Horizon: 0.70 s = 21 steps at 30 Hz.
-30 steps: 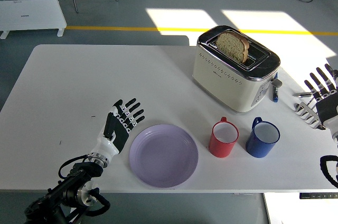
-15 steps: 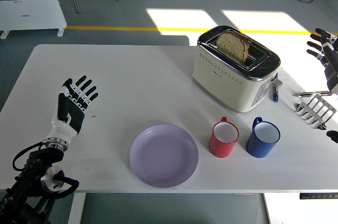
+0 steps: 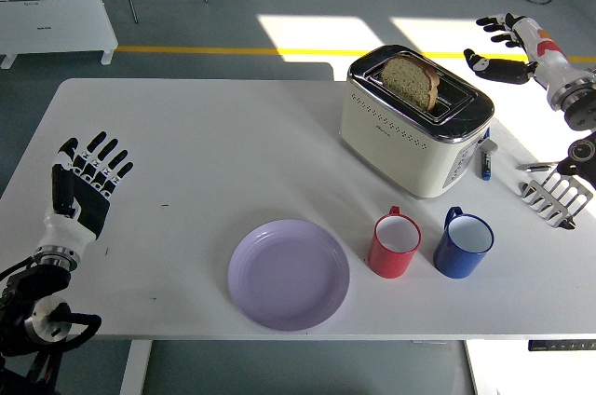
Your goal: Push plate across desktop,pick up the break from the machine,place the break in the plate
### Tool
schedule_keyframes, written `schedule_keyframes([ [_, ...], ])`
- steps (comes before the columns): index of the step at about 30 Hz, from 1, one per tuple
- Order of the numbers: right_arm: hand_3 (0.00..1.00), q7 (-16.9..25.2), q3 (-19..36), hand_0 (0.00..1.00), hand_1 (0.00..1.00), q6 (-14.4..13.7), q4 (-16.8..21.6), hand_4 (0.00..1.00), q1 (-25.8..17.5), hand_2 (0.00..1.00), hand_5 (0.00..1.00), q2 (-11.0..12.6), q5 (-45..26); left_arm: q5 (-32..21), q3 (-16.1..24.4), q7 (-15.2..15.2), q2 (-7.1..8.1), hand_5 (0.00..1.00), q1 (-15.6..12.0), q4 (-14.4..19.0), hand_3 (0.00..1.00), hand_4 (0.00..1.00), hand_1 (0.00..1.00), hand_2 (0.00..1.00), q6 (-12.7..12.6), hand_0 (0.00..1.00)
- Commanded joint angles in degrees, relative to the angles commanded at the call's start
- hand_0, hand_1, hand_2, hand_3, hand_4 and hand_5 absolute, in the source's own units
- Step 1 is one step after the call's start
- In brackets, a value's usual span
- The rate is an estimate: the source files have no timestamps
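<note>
A lilac plate (image 3: pixel 289 274) lies near the table's front edge, left of two mugs. A cream toaster (image 3: pixel 415 120) stands at the back right with a slice of bread (image 3: pixel 412 81) sticking up from its slot. My left hand (image 3: pixel 82 183) is at the table's left edge, fingers spread, holding nothing, far from the plate. My right hand (image 3: pixel 507 44) is raised at the upper right, above and right of the toaster, fingers spread and pointing left toward the bread, touching nothing.
A red mug (image 3: pixel 395 245) and a blue mug (image 3: pixel 463 242) stand right of the plate. A metal rack (image 3: pixel 556 192) lies at the right edge, a pen (image 3: pixel 485 160) beside the toaster. A white heater (image 3: pixel 54 11) stands on the floor behind.
My left hand has drawn back from beside the plate to the table's left edge. My right hand has risen from the right edge and turned toward the toaster. The plate has not moved.
</note>
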State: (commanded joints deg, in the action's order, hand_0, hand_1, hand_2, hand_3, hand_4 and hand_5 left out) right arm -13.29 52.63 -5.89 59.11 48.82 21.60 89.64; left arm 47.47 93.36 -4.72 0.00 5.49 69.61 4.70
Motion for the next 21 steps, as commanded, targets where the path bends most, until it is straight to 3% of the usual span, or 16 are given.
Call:
schedule_keyframes([
  [1,0.869,-0.4,-1.5,0.882,0.807,1.2,-1.6,0.777,1.7,0.785,0.194,-0.5,0.9,0.0,0.1,0.0,0.00,0.998,-0.1,-0.1,0.821,0.586,0.804,0.844,-0.1,0.789],
  [6,0.869,-1.5,-6.8,0.882,0.807,5.5,-9.1,0.777,8.4,0.785,0.194,-3.7,3.1,-0.1,0.0,-0.1,0.00,0.998,-0.2,-0.5,0.821,0.586,0.804,0.844,-0.6,0.789],
  [7,0.858,-1.5,-7.1,0.863,0.781,5.7,-9.8,0.782,8.9,0.738,0.191,-4.0,3.1,-0.2,0.0,-0.1,0.00,0.998,-0.3,-0.5,0.816,0.583,0.801,0.841,-0.6,0.788],
  [14,0.841,-1.2,-8.9,0.845,0.758,6.4,-17.0,0.786,12.9,0.718,0.203,-8.7,1.8,-0.2,-0.1,-0.3,0.00,0.998,-0.2,-0.7,0.814,0.584,0.800,0.840,-0.9,0.787],
  [21,0.823,-2.0,-10.2,0.820,0.736,8.6,-21.7,0.801,16.1,0.695,0.192,-11.9,2.7,-0.3,-0.5,-0.4,0.00,0.998,0.2,-1.0,0.814,0.583,0.799,0.839,-0.9,0.785],
])
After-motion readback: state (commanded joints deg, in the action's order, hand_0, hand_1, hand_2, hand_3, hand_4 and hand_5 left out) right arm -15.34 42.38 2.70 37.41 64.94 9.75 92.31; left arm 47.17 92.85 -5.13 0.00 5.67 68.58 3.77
